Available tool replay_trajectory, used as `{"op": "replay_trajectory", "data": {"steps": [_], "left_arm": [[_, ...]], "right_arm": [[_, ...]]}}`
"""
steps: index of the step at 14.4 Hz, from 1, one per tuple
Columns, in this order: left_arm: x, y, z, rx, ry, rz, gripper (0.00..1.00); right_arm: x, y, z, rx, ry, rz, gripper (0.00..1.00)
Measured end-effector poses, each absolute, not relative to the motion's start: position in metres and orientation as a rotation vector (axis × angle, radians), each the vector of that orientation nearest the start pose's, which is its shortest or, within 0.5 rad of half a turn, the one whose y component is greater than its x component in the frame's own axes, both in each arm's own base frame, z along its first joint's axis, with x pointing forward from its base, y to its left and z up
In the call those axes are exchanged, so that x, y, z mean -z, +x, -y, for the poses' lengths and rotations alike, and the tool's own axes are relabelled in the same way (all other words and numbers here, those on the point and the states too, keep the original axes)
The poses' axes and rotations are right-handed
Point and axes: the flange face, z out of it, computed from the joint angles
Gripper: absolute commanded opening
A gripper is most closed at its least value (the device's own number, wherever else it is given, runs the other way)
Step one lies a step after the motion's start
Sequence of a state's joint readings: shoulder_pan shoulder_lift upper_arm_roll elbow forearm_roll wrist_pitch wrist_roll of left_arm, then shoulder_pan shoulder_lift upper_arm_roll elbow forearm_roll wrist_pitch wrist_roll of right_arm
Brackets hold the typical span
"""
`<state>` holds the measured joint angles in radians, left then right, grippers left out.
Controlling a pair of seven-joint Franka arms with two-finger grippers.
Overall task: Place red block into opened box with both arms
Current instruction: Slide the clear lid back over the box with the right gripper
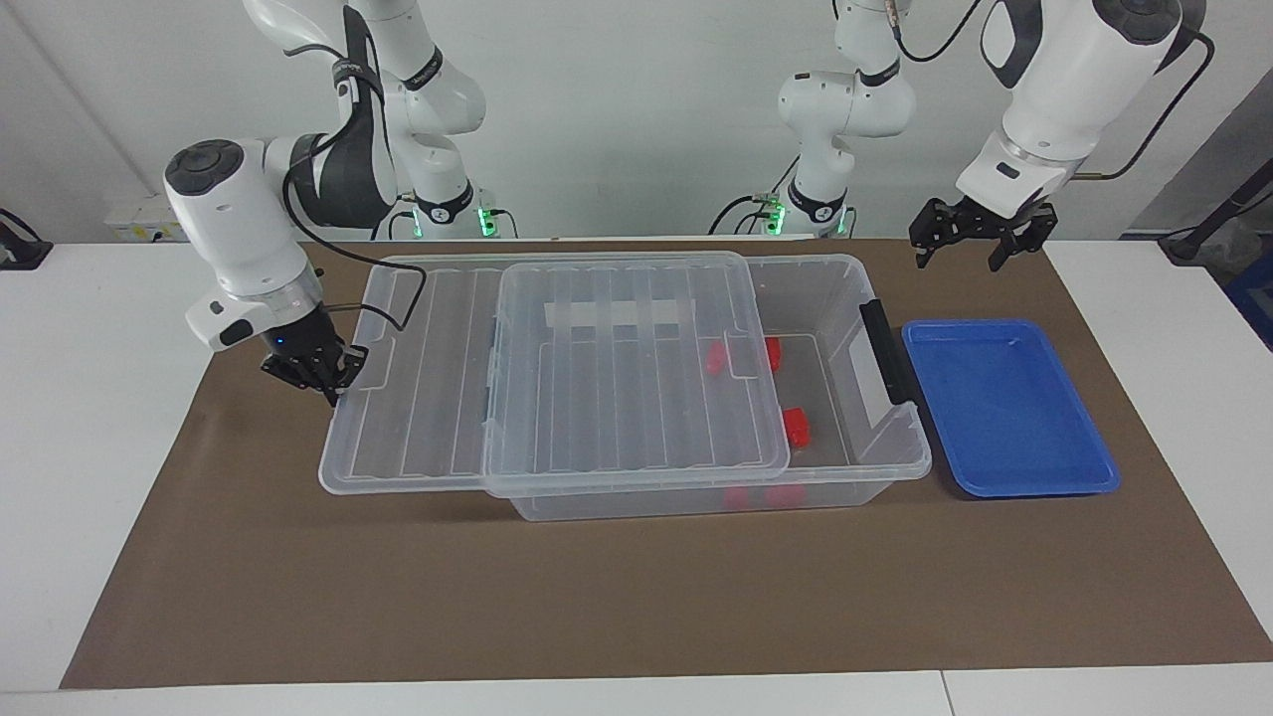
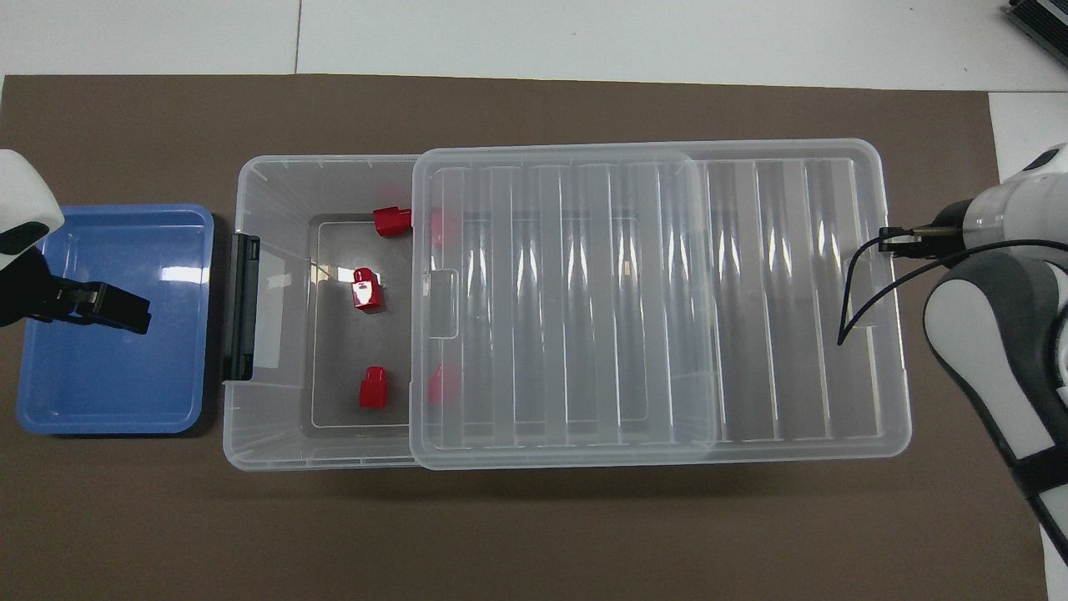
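The right black gripper [image 1: 323, 373], fingers closed, presses the end of the ribbed clear lid [image 1: 557, 368]. The left black gripper [image 1: 980, 239] hangs open above the blue tray [image 1: 1004, 408]. Small red blocks [image 2: 367, 288] lie inside the big clear plastic box [image 2: 275, 200], partly under the lid.

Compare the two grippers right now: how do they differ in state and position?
The left gripper has its fingers open and hangs in the air near the blue tray, touching nothing. The right gripper is shut and low, at the end edge of the clear lid toward the right arm's end of the table. Both are black, point downward and hold nothing.
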<state>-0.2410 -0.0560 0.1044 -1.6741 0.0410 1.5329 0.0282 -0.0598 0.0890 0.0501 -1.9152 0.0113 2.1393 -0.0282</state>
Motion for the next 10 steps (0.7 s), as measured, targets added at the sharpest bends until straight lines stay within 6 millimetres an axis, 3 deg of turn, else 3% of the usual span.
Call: {"op": "replay_trajectory", "data": {"steps": [4, 10], "left_arm": [[-0.605, 0.524, 0.09, -0.124, -3.082, -0.268, 1.0], [-0.609, 0.524, 0.088, -0.111, -3.085, -0.252, 1.0]], "right_arm": [[-0.46, 0.594, -0.03, 0.21, -3.113, 0.078, 0.0], [-0.46, 0.589, -0.087, 0.203, -3.095, -0.054, 0.0]]}}
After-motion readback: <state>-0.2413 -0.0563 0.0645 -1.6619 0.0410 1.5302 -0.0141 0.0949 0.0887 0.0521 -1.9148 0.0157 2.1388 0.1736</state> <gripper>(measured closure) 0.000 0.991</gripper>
